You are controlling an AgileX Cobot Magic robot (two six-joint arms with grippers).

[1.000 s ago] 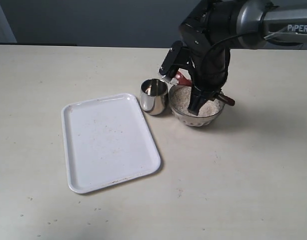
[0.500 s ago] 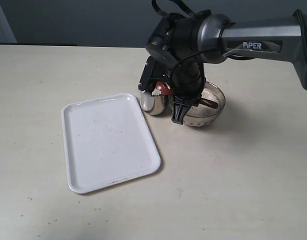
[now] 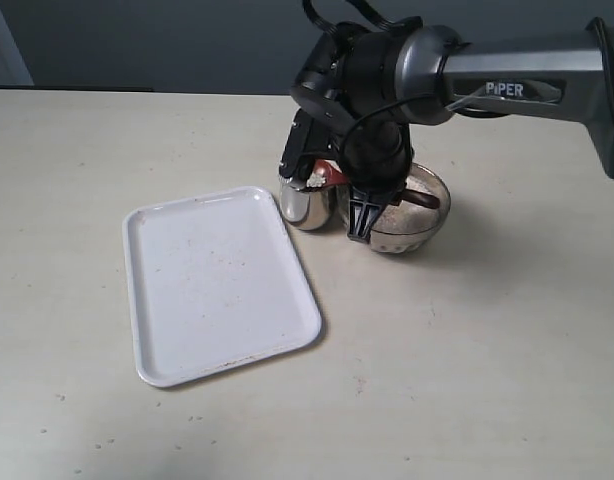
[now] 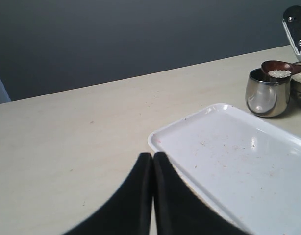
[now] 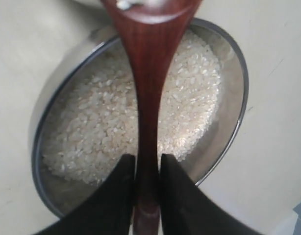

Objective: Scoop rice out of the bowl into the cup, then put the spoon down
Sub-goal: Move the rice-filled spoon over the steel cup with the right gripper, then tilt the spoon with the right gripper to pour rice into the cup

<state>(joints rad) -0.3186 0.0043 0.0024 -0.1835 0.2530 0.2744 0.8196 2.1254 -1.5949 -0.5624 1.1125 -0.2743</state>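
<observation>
Here, right claw [image 5: 146, 162] clamping spoon [image 5: 146, 73] over cup [image 4: 266, 95] (arm [image 3: 552, 62] marked "PiPER"), left claw [image 4: 153, 157] closed, empty.

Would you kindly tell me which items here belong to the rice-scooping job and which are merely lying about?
In use: wooden spoon, rice, glass bowl, steel cup, right pincer.
Lying about: white tray, left pincer.

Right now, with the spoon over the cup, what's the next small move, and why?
Probably roll the right gripper to tip the spoon: it is shut on the handle, and the scoop end sits level above the cup, holding rice.
</observation>
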